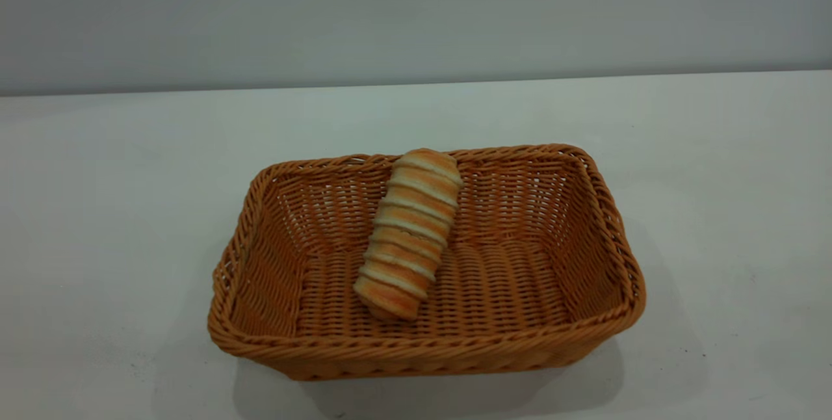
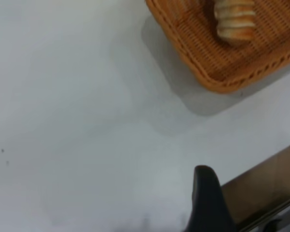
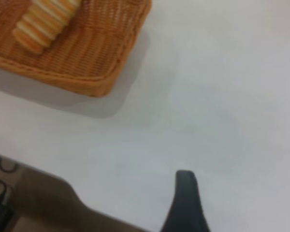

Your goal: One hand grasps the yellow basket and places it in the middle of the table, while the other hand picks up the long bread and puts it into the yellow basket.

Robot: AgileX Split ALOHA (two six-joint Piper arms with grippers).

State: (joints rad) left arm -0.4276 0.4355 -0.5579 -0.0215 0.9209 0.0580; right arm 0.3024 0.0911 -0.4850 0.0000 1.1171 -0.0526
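Observation:
The yellow basket (image 1: 588,238) stands in the middle of the white table (image 1: 104,212). The long bread (image 1: 409,235) lies inside it, one end on the basket floor and the other leaning up on the far wall. The basket (image 2: 222,67) and bread (image 2: 236,21) show at the edge of the left wrist view, and the basket (image 3: 92,58) and bread (image 3: 41,21) also show in the right wrist view. My left gripper (image 2: 205,203) and right gripper (image 3: 186,203) are each well away from the basket, above bare table near its edge, holding nothing. Neither arm shows in the exterior view.
A grey wall (image 1: 416,10) rises behind the table. Bare tabletop lies all round the basket. A brown strip beyond the table's edge (image 2: 266,183) shows in the left wrist view and another strip (image 3: 43,203) in the right wrist view.

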